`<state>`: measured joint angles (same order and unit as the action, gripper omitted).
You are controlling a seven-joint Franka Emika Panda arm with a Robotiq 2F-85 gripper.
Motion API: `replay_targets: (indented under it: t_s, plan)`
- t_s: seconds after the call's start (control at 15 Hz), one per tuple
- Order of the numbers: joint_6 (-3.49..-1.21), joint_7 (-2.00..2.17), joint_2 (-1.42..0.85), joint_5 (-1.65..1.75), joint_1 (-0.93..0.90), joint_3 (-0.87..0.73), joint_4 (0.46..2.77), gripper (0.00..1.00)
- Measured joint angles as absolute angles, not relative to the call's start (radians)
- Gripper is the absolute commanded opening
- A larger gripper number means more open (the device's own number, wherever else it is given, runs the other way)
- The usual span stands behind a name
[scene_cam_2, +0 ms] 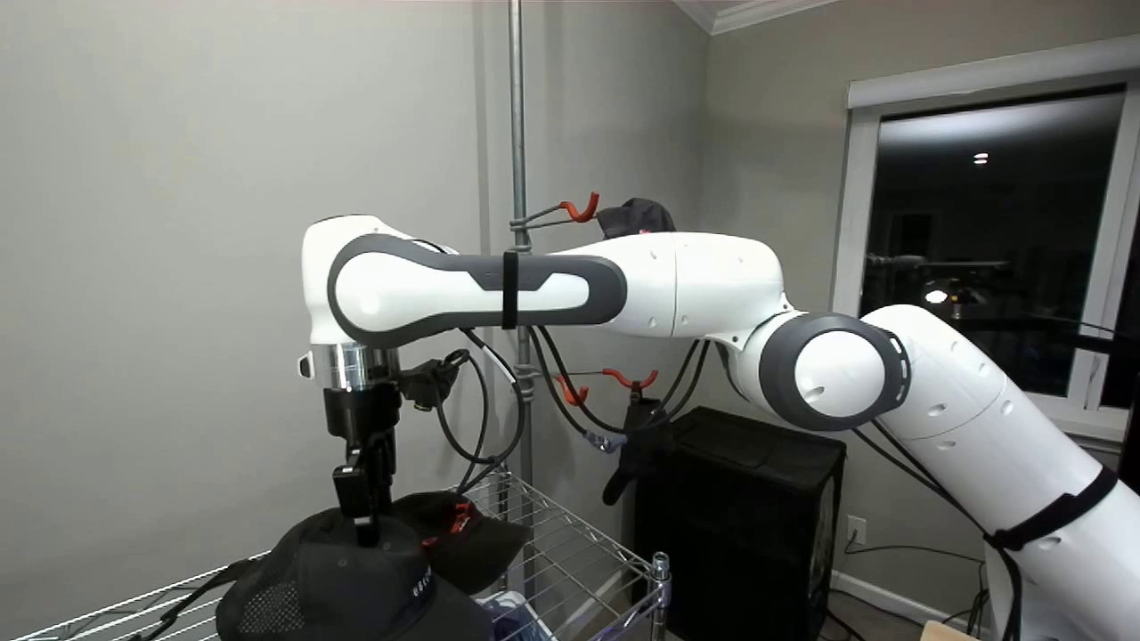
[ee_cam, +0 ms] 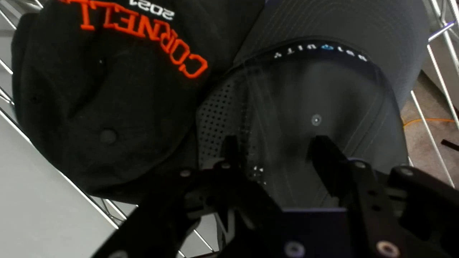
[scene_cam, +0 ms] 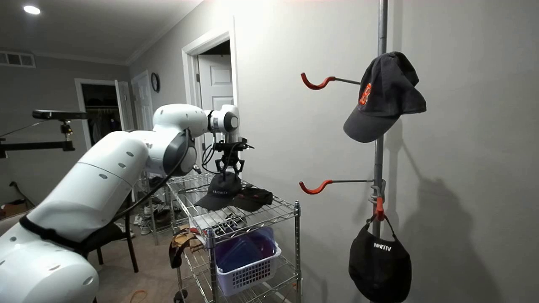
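A dark grey cap with small white lettering above its brim lies on the wire rack, brim toward the top of the wrist view. My gripper points straight down at its crown, the two fingers standing apart over either side of the top. In an exterior view the fingertips reach the crown of this cap; whether they press on the cloth I cannot tell. Right against it rests a black cap with orange letters, which also shows in an exterior view as the black cap.
The wire rack stands close to the wall. On lower levels are a white basket and more headwear. A metal pole carries red-tipped hooks, a navy cap and a black cap. A black cabinet stands beyond.
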<state>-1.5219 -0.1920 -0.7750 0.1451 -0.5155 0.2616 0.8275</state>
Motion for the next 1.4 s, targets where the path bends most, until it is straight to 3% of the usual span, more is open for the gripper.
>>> replay_targets:
  t_s: [0.4, 0.93, 1.4]
  plan:
    - [-1.522, -0.192, -0.776, 0.140, -0.514, 0.276, 0.828, 0.01]
    - [-1.505, -0.192, -0.773, 0.140, -0.514, 0.276, 0.819, 0.02]
    - [-1.262, -0.249, -0.687, 0.181, -0.531, 0.275, 0.740, 0.02]
